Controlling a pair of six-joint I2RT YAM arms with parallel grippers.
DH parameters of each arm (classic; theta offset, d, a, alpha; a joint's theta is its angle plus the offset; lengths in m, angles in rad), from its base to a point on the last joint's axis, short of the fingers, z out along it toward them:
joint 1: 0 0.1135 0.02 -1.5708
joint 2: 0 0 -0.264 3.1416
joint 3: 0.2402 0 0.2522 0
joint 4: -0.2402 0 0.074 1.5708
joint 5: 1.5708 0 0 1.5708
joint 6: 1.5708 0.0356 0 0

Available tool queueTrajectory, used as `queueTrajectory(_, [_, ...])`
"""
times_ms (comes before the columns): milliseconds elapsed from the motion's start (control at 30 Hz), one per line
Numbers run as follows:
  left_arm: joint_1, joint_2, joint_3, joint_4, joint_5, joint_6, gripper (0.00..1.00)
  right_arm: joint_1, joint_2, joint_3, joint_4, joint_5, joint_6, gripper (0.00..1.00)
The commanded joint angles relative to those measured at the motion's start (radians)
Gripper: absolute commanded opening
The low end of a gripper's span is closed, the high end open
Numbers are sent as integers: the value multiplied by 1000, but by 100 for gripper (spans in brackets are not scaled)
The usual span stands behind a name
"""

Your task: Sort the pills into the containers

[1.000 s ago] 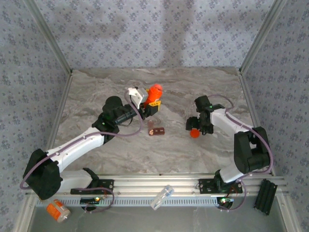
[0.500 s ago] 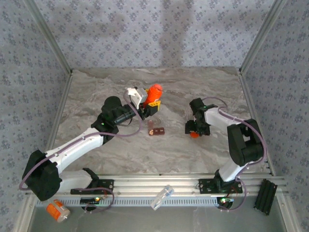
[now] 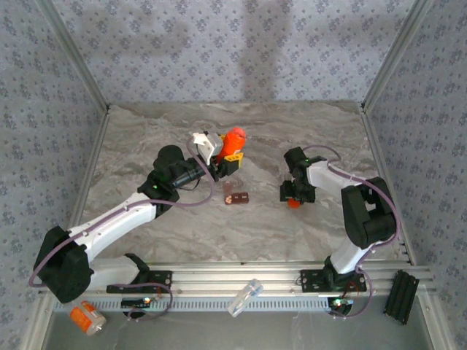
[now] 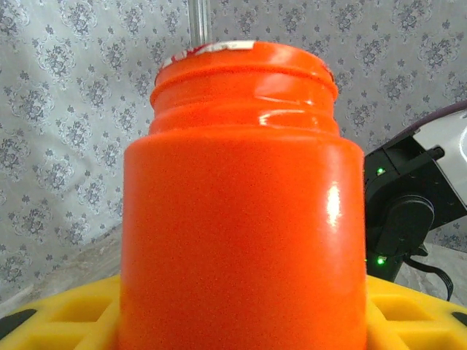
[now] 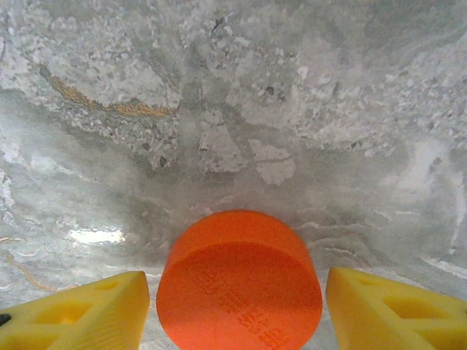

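My left gripper [image 3: 232, 154] is shut on an uncapped orange bottle [image 3: 234, 138] and holds it above the table; in the left wrist view the bottle [image 4: 241, 219] stands upright between the yellow fingers [image 4: 58, 317]. My right gripper [image 3: 293, 195] is down on the table with its jaws either side of a round orange cap [image 3: 294, 203]. In the right wrist view the cap [image 5: 239, 281] lies flat, and a thin gap shows between it and each yellow finger [image 5: 73, 313]. The containers [image 3: 236, 197], a small dark red-brown box, lie on the table between the arms. The pills are hidden.
Patterned walls and metal posts close in the marble table [image 3: 182, 233] on three sides. Below the front rail lie a white-capped orange bottle [image 3: 87, 317], a clear plastic tube [image 3: 246, 297] and a black part [image 3: 400, 297].
My right gripper has lowered slightly onto the orange cap, and its jaws have narrowed around it. The left arm and its bottle have stayed still.
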Motion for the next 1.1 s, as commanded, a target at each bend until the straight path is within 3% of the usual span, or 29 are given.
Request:
queueTrajectory(0, [-4,-26,20,33,20,-7,0,7,5,23,-35,20,-7,66])
queueTrajectory(633, [-6,-27,18,25,25,-6,0,16,13,0,-19,18,-7,65])
queueTrajectory(800, [-9,-30,18,23,23,-6,0,16,5,-10,-17,11,-6,60])
queueTrajectory(1067, [-13,-33,16,19,23,-5,0,18,-2,-29,-12,12,-5,63])
